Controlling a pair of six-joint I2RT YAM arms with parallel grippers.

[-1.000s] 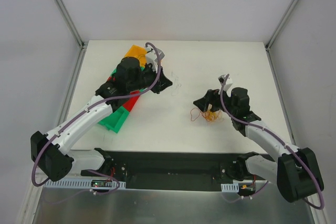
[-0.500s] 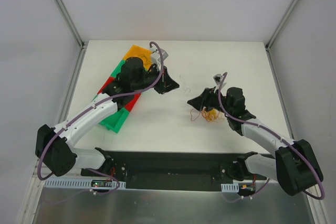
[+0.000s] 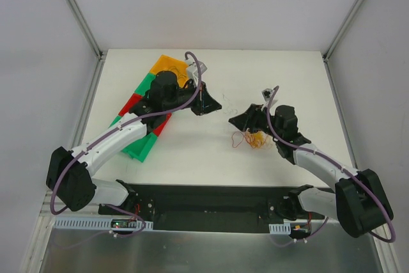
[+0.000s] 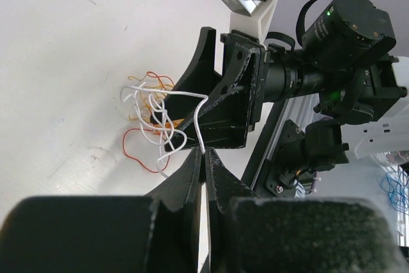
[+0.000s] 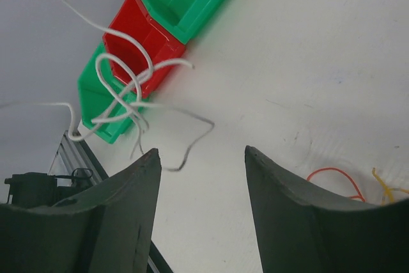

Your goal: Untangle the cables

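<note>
Cables (image 3: 254,139) clumped, left claw (image 4: 204,155) clamped on white strand (image 5: 121,108) (right claw (image 5: 199,158) gaping), coloured bins (image 3: 137,149) nearby

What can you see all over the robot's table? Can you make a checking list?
Surface: white tabletop, faint scuffs.
Job's things: clump of thin curly red and orange wires on the table; thin white wire hangs curled from the left claw.
Clutter: row of green, red and orange plastic bins, left side.
Claws: left claw shut on the white wire; right claw open, holding nothing.
Cables: thick purple cables along both arms.
Surroundings: white walls, grey metal posts.
</note>
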